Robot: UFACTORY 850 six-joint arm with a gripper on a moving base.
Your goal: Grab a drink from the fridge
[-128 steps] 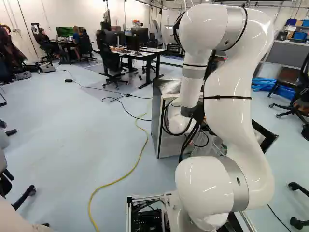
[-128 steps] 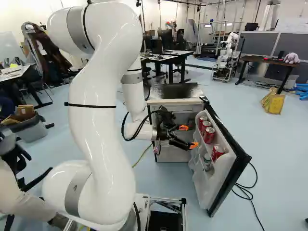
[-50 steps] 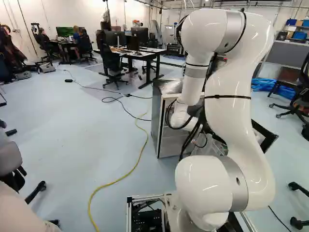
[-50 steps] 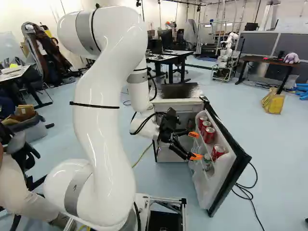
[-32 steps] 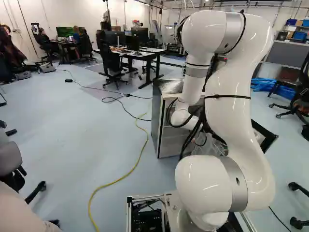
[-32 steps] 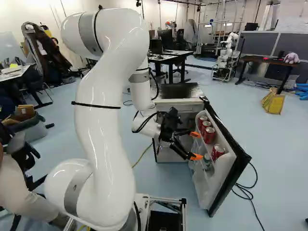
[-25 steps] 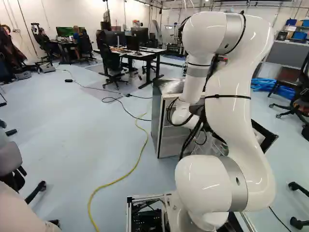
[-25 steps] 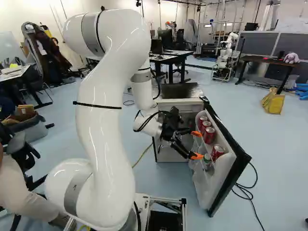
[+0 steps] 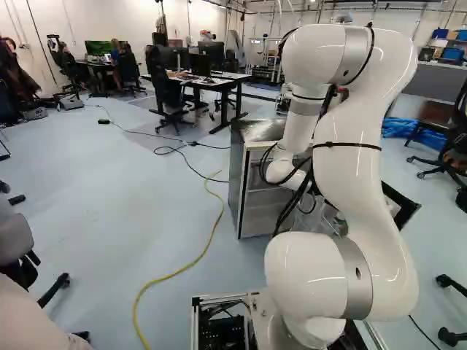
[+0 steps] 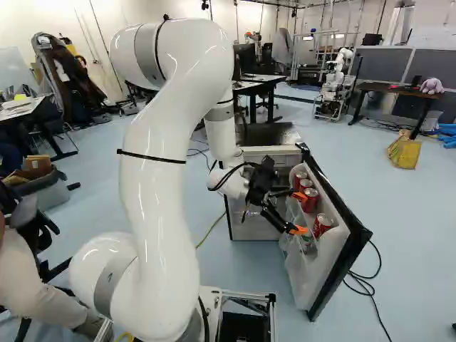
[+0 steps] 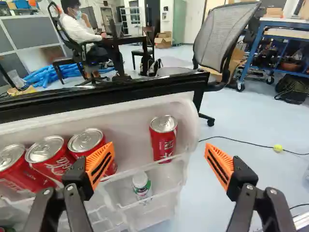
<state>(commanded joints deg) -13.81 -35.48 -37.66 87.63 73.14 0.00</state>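
Pointing from the wrist toward the open door (image 10: 349,249) of the fridge (image 9: 236,182), the black gripper (image 10: 299,213) stands over the door's racks. The three red cans in a row (image 11: 49,159) bear pale markings, and the middle one shows flowing white script. A lone red can (image 11: 163,137) has smaller white lettering on its side. Below it, a white-capped container (image 11: 141,186) wears a green and white label too small to make out.

In the right base view the white arm (image 10: 157,178) rises from its lowest joint left of the middle, bends over at the top, then drops through its forearm to the wrist beside the fridge, where the gripper leans out to the right and slightly down.

The fingers are spread wide, their orange pads (image 11: 100,166) facing each other well apart, with nothing gripped. In the wrist view the lone can stands upright ahead of the gap, in the upper rack (image 11: 145,169). One finger overlaps the nearest can of the row; whether they touch, I cannot tell. The capped container sits in the rack below, also between the fingers as that view shows it.
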